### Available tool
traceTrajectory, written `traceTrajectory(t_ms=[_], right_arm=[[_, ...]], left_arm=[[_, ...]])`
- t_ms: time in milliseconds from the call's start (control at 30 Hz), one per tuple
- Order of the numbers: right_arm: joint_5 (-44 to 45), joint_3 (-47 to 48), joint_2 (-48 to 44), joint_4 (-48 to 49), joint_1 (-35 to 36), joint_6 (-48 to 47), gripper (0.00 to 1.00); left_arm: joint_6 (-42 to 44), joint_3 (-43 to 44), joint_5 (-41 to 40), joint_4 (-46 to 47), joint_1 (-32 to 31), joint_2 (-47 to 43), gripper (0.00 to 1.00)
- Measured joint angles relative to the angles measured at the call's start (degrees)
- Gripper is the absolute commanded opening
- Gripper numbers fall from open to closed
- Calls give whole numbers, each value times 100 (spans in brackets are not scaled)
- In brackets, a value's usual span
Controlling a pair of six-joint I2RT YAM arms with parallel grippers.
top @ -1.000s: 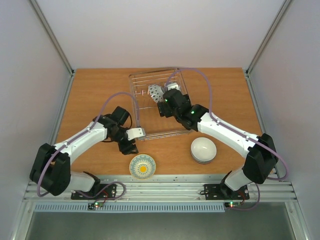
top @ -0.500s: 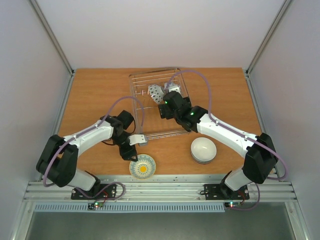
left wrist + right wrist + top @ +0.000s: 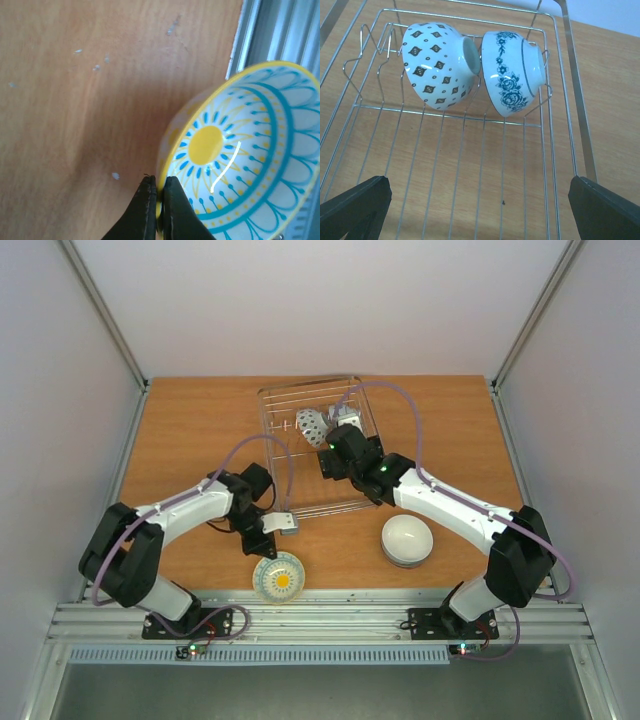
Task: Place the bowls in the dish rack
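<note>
1. Top external view: the dish rack [image 3: 285,400] sits at the upper middle of the counter [image 3: 190,430], with two bowls outside it toward the lower edge of the frame
2. Done so far: two bowls lean on their sides in the rack, the dotted bowl [image 3: 432,65] at upper left of the right wrist view and the floral bowl [image 3: 512,70] just beside it
3. The left tool [image 3: 158,187] is pinched narrow on the rim of the yellow-and-teal bowl [image 3: 220,160], one finger inside and one outside; this bowl is at the lower middle of the overhead frame, near the metal rail [image 3: 285,30]
4. The right tool [image 3: 480,210] is spread wide and holds nothing, hanging over the rack's bare wires
5. Left to do, as I judge it: carry the gripped bowl to the rack, then fetch the white bowl [image 3: 407,537] at lower right of centre; roughly half the visible bowls are loaded
</note>
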Motion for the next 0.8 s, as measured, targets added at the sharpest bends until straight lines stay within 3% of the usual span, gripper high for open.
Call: traceTrajectory(t_ms=[433, 667, 800], right_arm=[[52, -295, -345, -70, 0, 44, 99], [-186, -393, -658, -181, 0, 267, 99], [-824, -719, -817, -94, 0, 468, 99]], left_arm=[[195, 94, 476, -356, 66, -122, 1], [841, 444, 1572, -999, 1106, -619, 0], [1351, 761, 2334, -1421, 1611, -673, 1]])
